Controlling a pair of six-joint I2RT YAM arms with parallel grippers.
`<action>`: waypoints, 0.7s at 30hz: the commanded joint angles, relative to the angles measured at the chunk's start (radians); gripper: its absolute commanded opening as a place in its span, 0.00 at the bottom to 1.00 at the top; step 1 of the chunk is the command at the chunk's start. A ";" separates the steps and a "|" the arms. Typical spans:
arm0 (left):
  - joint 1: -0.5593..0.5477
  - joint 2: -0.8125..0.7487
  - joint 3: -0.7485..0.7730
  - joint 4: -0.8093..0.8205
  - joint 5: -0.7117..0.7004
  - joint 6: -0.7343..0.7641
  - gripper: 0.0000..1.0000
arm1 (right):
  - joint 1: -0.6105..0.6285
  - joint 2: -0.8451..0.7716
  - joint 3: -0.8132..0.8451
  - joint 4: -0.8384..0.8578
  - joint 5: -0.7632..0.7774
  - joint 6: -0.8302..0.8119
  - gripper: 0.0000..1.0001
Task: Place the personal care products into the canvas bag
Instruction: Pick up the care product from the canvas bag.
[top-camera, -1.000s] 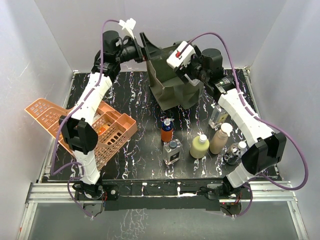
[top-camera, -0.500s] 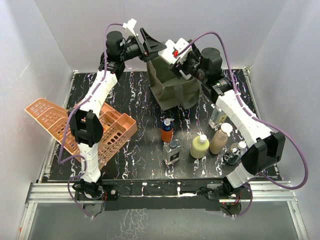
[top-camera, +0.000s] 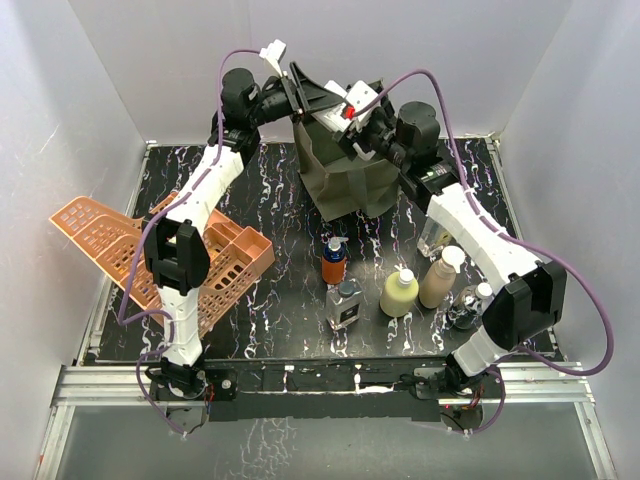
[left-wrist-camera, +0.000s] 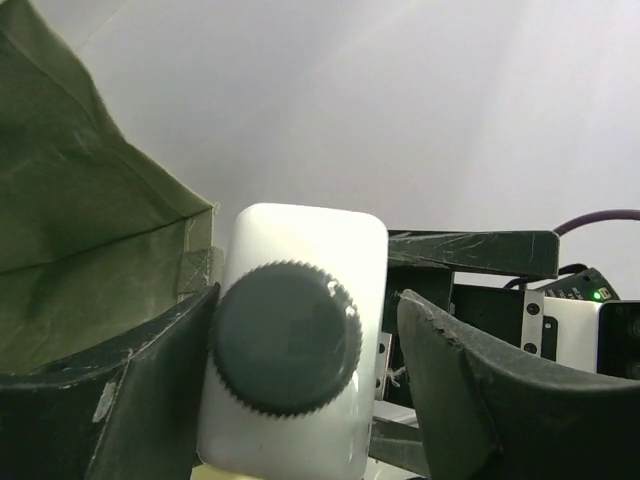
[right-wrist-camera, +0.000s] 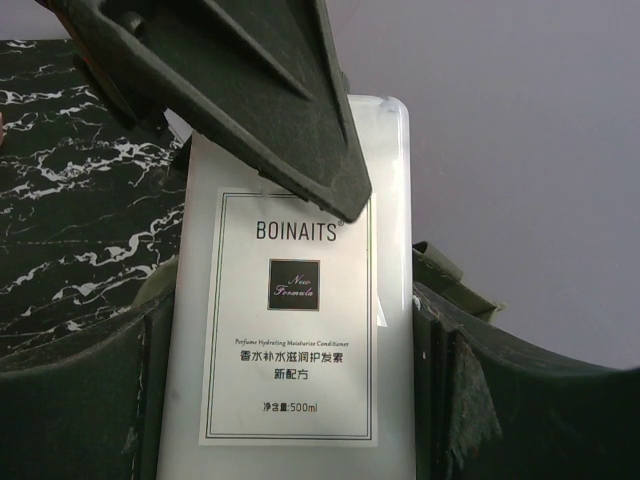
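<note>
Two pincers meet on the white bottle (right-wrist-camera: 295, 400) at the open top of the canvas bag (top-camera: 350, 185). The right pincer (right-wrist-camera: 292, 305) clamps its narrow edges. The left pincer (left-wrist-camera: 305, 330) flanks its broad faces, but I cannot tell whether it is clenched.

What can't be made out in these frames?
Top view: left hand and right hand cover the canvas bag opening; interior hidden.
Top view: white bottle partly hidden by the hands; its lower part cut off at the right wrist view's bottom edge.
Left wrist view: slight gap at one finger; left hand contact unclear.
</note>
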 joint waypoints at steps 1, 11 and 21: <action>-0.008 -0.060 -0.012 0.090 0.031 -0.039 0.65 | 0.023 -0.032 0.009 0.316 -0.006 0.004 0.08; -0.003 -0.101 -0.048 0.117 0.018 -0.017 0.19 | 0.029 -0.033 -0.071 0.400 0.057 -0.001 0.08; 0.031 -0.079 0.054 0.097 -0.037 0.074 0.00 | 0.028 -0.064 -0.132 0.310 0.093 -0.029 0.77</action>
